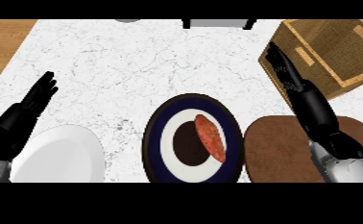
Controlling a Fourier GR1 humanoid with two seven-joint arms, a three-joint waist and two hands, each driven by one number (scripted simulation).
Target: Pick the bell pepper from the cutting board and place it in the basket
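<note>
Marble counter [127,59], I am counting one white plate [56,158], one dark-rimmed plate [153,141], one brown cutting board [273,153], one slatted wooden basket [333,45], left hand [32,102], right hand [289,76], both showing straight fingers.

On the white marble counter [127,64], a brown round wooden cutting board [273,151] lies at the near right, with a light wooden slatted basket [333,45] behind it at the far right. Just left of the board sits a dark-rimmed round plate [152,141], with an orange-red oblong vegetable [211,136] on it, right of its centre. A white round plate [60,155] lies at the near left. The left hand [28,105] shows just behind it; the right hand [294,81] lies above the board, fingertips at the basket's left wall.
</note>
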